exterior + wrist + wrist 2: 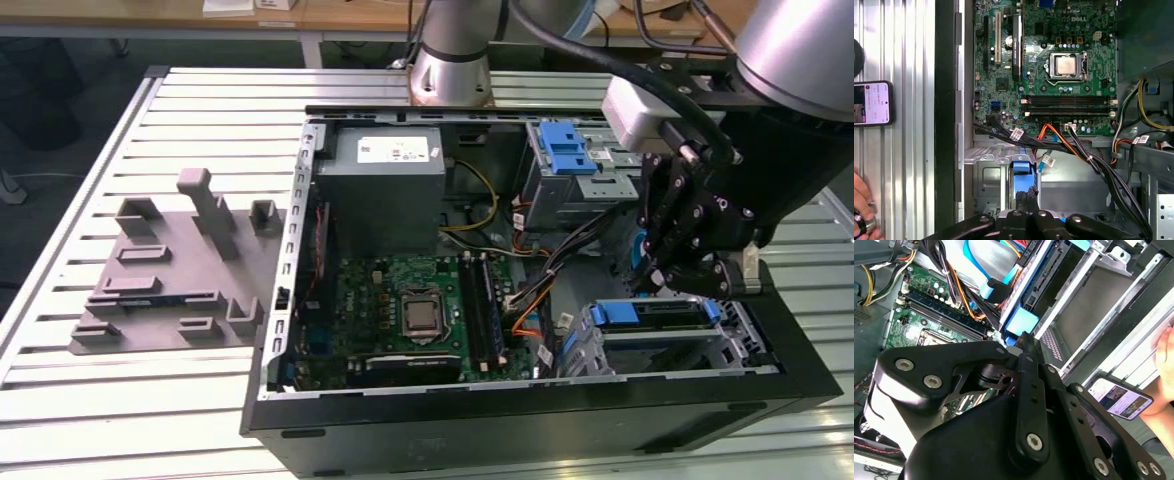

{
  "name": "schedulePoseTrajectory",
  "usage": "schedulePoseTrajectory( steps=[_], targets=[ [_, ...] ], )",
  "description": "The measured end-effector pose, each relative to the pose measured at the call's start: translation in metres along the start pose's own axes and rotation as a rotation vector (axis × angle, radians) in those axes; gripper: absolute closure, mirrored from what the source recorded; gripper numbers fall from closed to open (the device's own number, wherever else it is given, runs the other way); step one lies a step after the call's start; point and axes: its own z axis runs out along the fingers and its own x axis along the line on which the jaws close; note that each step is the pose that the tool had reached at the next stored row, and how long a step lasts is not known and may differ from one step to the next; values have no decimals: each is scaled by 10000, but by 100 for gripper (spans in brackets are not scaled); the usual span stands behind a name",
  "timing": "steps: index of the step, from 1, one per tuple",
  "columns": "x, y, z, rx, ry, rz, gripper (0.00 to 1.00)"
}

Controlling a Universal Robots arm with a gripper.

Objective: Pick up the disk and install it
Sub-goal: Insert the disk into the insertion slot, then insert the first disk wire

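The disk (657, 314) stands on edge in the drive bay at the near corner of the open computer case (534, 425), on the exterior view's right. Its blue bracket (1020, 322) shows in both wrist views, as does its blue bracket end (1021, 172). My gripper (663, 290) hangs directly over the disk with its fingertips down at the bracket. The black linkage (1004, 405) is folded inward and the gripper (1024, 342) looks shut, its tips just above the blue plastic. I cannot see anything pinched between the tips of the gripper (1027, 195).
Cables (1074, 145) run past the bay over the motherboard (414, 310). A grey power-supply box (387, 190) and a drive cage with a blue latch (574, 160) sit at the far side. A grey fixture (174, 270) lies on the slatted table. A hand (861, 210) and phone (871, 102) are beside the case.
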Motion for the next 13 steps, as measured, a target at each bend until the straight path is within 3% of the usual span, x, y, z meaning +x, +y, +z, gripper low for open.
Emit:
schedulePoseTrajectory(
  steps=[13],
  targets=[
    [0, -20, 3, 0, -6, 0, 89]
  ],
)
